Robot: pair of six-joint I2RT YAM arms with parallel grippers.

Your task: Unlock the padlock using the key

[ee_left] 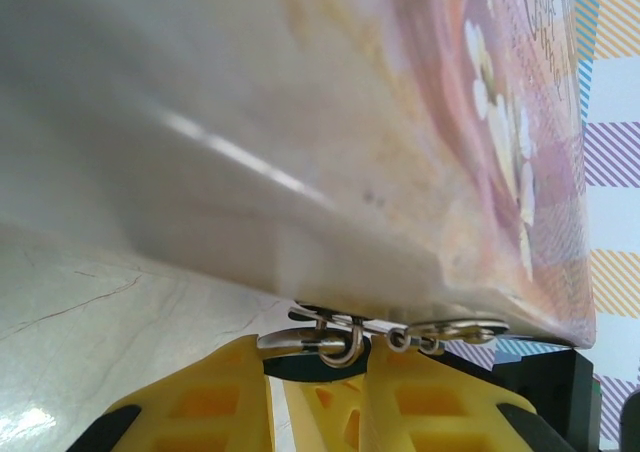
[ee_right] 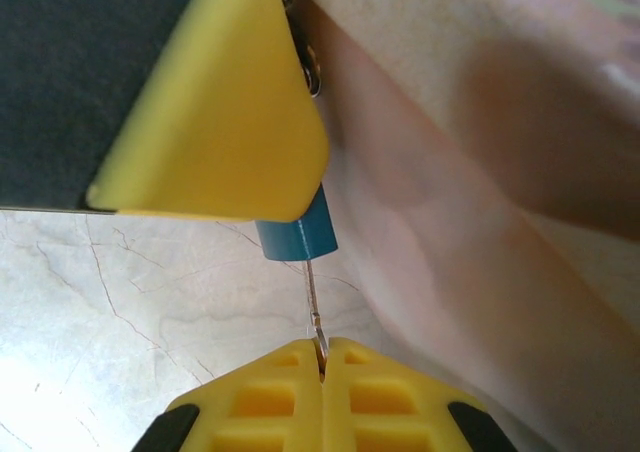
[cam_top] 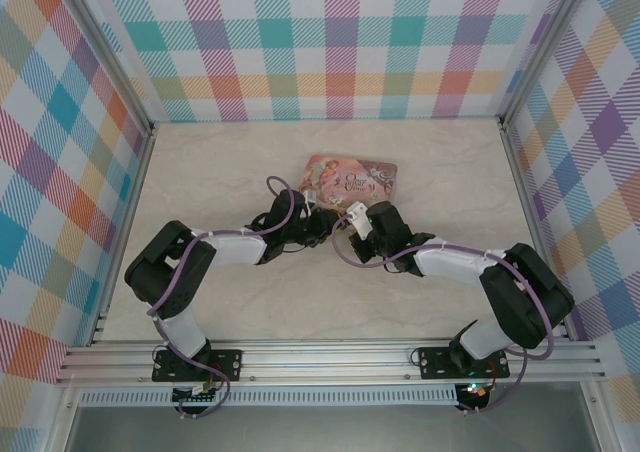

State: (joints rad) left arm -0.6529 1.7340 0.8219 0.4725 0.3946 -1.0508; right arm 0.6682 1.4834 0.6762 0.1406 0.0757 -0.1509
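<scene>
Tin point(cam_top: 352, 177): pink, with pictures on the lid. From above it lies flat near the middle of the tabletop point(cam_top: 240, 302), somewhat toward the far edge. Both wrist views show its side wall from very close, blurred.
Arms: from above, both reach inward from the near edge and meet at the near side of the tin. The fingers are too small there to read.
Left gripper point(ee_left: 320, 364): its wrist view shows two yellow fingers standing a little apart under the tin's lower edge. They seem clamped on the padlock.
Right gripper point(ee_right: 322, 350): yellow fingers pressed together on the end of the key.
Metal loops point(ee_left: 335, 342): silvery rings at the tin's edge, just above the left fingers. I cannot tell which one is the shackle.
Padlock point(ee_right: 298, 237): in the right wrist view, its blue body sticks out below one left finger, close beside the tin wall.
Key point(ee_right: 312, 294): thin and silvery, running from the padlock's bottom to the right fingers.
Tabletop: pale, marble-like with fine veins, framed by metal rails.
Walls point(cam_top: 320, 42): coloured plaid on three sides.
</scene>
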